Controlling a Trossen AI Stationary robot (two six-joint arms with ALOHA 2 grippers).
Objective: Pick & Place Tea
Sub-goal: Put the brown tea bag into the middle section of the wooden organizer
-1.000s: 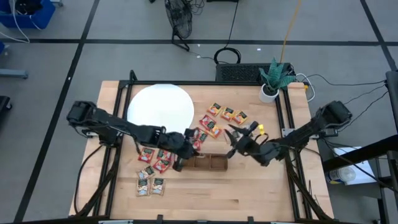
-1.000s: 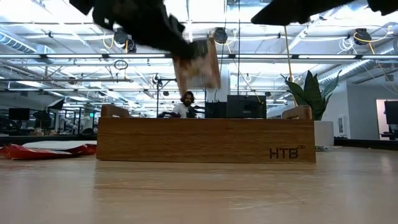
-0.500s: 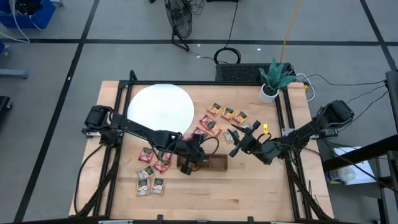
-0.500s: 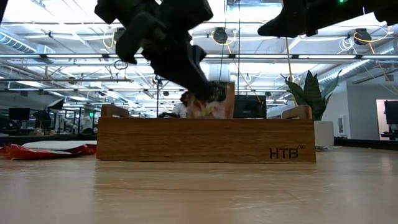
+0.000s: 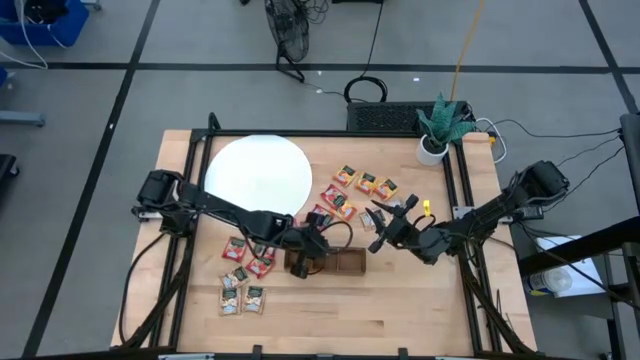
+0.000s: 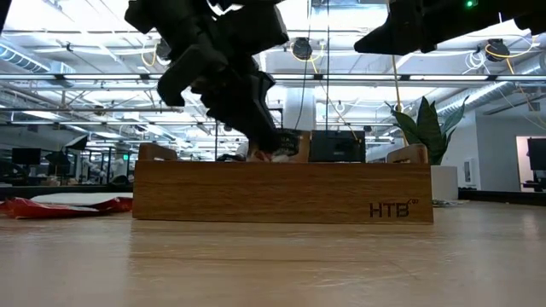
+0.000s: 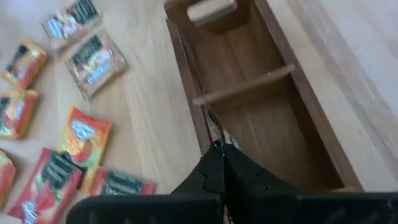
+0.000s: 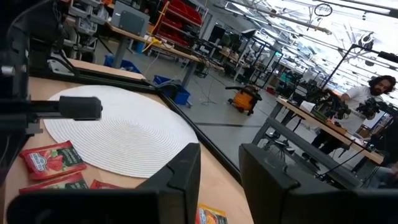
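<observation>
Here a tea sachet point(image 7: 214, 127) is pinched edge-on between the closed fingers of the left gripper point(image 7: 219, 144), inside the wooden tray point(image 7: 311, 118), against its wall. Loose sachets point(image 7: 81, 134) lie beside the tray. The right gripper point(image 5: 380, 226), jaws partly apart and empty, hovers near the tray's right end.

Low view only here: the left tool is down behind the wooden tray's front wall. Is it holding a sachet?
Observer: Yes. The left wrist view shows the left tool shut on a sachet, seen edge-on, over the wooden tray.
Operator: Which part of the tray?
Observer: From above, its middle.
Operator: Anything in there already?
Observer: The compartments the left wrist view shows look bare.
Operator: And the right arm?
Observer: The right tool hovers open near the tray's right end, holding nothing.
</observation>
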